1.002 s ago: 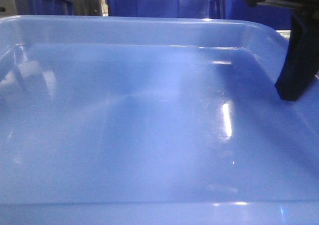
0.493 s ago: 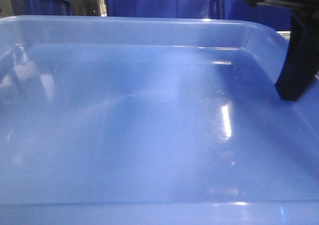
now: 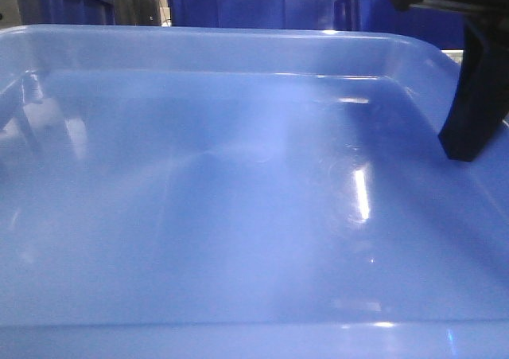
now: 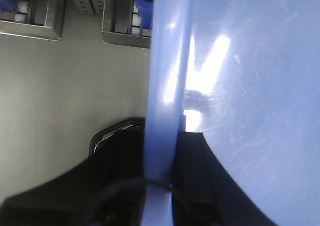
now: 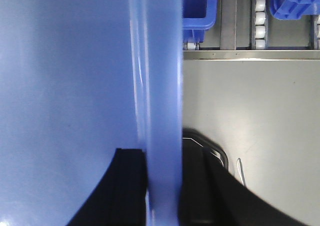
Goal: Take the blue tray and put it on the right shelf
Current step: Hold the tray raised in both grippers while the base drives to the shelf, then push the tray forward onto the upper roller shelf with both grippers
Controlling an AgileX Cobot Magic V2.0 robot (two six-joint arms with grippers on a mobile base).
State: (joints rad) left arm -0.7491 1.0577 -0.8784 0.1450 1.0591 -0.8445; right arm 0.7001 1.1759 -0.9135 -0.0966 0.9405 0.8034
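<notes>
Left tool [image 4: 159,186] and right tool [image 5: 162,186] each sat clamped on a side rim, blue tray [image 3: 238,216] slung crosswise between them, equally near.

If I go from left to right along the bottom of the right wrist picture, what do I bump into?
Inside of the blue tray → black finger → tray's rim → other black finger → grey floor.

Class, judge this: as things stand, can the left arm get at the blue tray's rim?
Likely yes: the left tool sits astride the blue tray at its rim, with nothing in between.
</notes>
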